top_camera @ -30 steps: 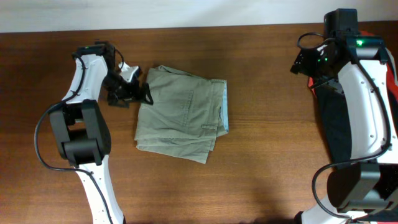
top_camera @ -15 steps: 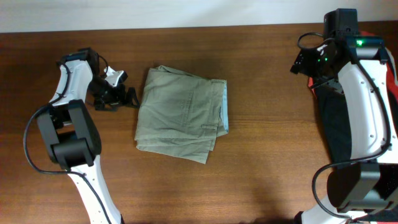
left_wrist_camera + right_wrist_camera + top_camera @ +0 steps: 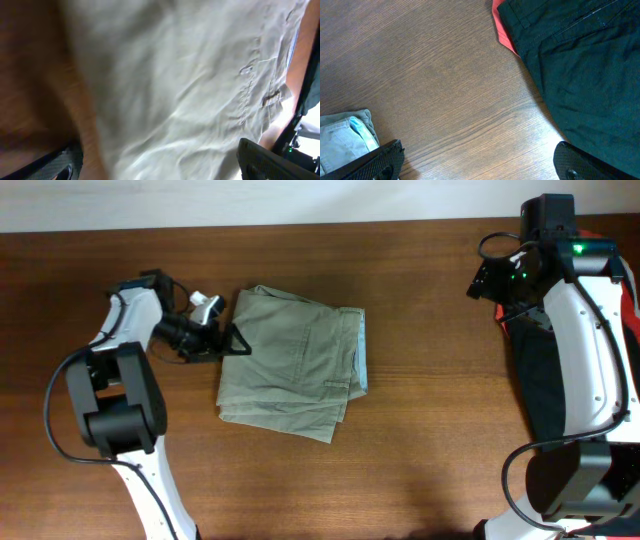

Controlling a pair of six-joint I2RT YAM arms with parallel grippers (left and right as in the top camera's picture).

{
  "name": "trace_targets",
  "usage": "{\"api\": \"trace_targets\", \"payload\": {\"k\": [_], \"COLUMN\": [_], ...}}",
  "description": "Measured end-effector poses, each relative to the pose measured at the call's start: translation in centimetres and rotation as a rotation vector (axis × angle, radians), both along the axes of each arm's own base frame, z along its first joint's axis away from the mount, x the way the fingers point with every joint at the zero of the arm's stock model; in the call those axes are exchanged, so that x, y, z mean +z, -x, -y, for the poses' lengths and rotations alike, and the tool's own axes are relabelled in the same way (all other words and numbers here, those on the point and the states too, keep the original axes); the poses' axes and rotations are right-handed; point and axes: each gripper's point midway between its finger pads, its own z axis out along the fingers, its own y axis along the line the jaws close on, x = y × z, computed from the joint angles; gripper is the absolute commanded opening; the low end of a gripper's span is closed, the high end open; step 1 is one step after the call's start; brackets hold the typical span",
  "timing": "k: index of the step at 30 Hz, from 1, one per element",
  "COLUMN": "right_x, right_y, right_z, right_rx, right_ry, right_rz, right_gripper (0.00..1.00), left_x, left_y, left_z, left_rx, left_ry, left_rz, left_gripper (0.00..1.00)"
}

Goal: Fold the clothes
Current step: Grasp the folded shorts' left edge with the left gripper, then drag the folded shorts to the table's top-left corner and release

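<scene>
The wooden table (image 3: 430,440) is mostly bare, and the clothes lie in two separate places on it. The largest piece, the black garment (image 3: 580,65), is spread along the right edge, partly under the right arm. The khaki shorts (image 3: 295,365) lie left of centre, nearer the far edge than the near one. They appear already folded into a rough rectangle, with layered edges showing at the near-right corner and a strip of pale lining along the right side. The red-orange garment (image 3: 501,30) is only a sliver peeking out from beneath the black one toward the far-right corner. The left gripper (image 3: 232,340) sits at the left edge of the shorts with its jaws spread wide. In its wrist view, blurred khaki fabric fills the space between the fingers, so it seems to hold nothing, though whether a fingertip touches the cloth cannot be told. The right gripper (image 3: 480,165) hangs over bare wood between the two piles, also wide open and empty. The main risk lies on the left. A low sideways approach could push the stack toward the right and slide the layers apart. Closing on the top layer alone could peel the fold open when lifted.
</scene>
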Motion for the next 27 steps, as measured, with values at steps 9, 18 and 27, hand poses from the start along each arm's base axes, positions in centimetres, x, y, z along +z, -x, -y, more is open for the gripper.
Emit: {"api": "trace_targets", "payload": {"k": [9,18,27], "right_x": [0.0,0.0,0.0], "right_y": [0.0,0.0,0.0], "right_z": [0.0,0.0,0.0], "right_rx": [0.001,0.000,0.000], "right_ry": [0.000,0.000,0.000], "right_rz": [0.000,0.000,0.000], "right_gripper": [0.99,0.99,0.98], "left_x": [-0.7,-2.1,-2.5], "left_y": [0.3,0.4,-8.3], "left_z": [4.0,4.2,-6.8], "left_rx": [-0.097,-0.102,0.477], "left_ry": [0.007,-0.012,-0.072], "left_rz": [0.022,0.009,0.102], "left_gripper": [0.54,0.02,0.01]}}
